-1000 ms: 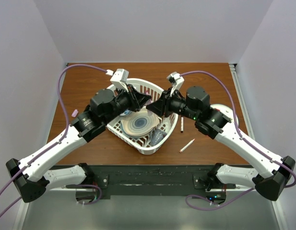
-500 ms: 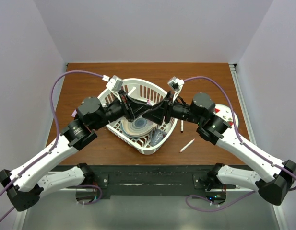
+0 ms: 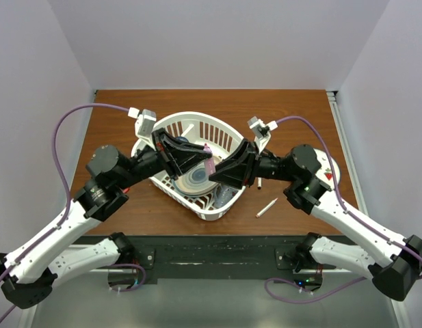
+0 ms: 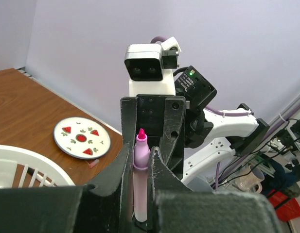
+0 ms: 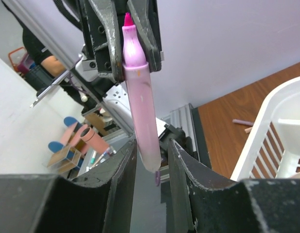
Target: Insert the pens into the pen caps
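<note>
My left gripper point(image 3: 205, 158) is shut on a pink pen point(image 3: 208, 160) and holds it above the white basket point(image 3: 197, 115). In the left wrist view the pen point(image 4: 140, 167) stands between the fingers point(image 4: 161, 165), its magenta tip bare. My right gripper point(image 3: 219, 175) faces it, open. In the right wrist view the pen point(image 5: 140, 97) hangs with its rounded rear end between my open right gripper point(image 5: 150, 150). Two more pens point(image 3: 258, 179) point(image 3: 267, 207) lie on the table right of the basket. No pen cap shows clearly.
The basket holds a striped dish point(image 3: 195, 178) and a clear cup point(image 3: 224, 197). A watermelon-patterned plate point(image 4: 81, 138) lies on the table to the right, with a small pink piece point(image 4: 93, 163) beside it. Small pinkish bits point(image 5: 242, 122) lie left of the basket.
Both grippers have come nearer and higher over the basket, and the arms' elbows have swung outward. The left gripper's pink pen now reaches between the right gripper's fingers.
</note>
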`<move>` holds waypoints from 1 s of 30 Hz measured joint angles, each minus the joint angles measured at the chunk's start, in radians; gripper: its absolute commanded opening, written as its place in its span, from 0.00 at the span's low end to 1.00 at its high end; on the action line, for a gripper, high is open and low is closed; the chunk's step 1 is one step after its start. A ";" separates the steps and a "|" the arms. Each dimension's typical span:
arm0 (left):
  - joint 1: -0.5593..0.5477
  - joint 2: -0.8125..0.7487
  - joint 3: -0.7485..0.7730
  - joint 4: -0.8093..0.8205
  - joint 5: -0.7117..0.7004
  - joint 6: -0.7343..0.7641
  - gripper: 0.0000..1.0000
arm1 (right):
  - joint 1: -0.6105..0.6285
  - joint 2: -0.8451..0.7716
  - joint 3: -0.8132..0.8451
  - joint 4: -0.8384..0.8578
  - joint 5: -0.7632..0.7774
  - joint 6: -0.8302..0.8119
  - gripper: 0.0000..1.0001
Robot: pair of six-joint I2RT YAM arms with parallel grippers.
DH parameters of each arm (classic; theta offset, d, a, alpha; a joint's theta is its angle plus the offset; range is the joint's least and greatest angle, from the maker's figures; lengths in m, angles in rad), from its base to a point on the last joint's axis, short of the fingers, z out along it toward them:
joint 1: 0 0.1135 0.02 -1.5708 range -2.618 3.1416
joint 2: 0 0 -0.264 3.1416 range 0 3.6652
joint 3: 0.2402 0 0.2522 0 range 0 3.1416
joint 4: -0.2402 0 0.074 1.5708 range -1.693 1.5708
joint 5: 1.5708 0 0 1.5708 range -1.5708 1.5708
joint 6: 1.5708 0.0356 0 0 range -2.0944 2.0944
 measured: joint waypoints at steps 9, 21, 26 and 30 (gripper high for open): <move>0.000 0.024 0.000 0.047 0.061 -0.024 0.00 | -0.002 0.017 -0.004 0.087 -0.074 0.084 0.27; 0.000 0.047 0.007 0.049 0.080 -0.030 0.66 | -0.008 0.029 -0.010 0.133 -0.127 0.106 0.00; 0.000 0.056 0.041 -0.060 -0.042 0.017 1.00 | -0.006 0.017 -0.010 0.089 -0.108 0.094 0.00; 0.000 0.051 0.082 -0.170 -0.197 0.054 1.00 | -0.006 0.013 -0.010 0.034 -0.077 0.069 0.00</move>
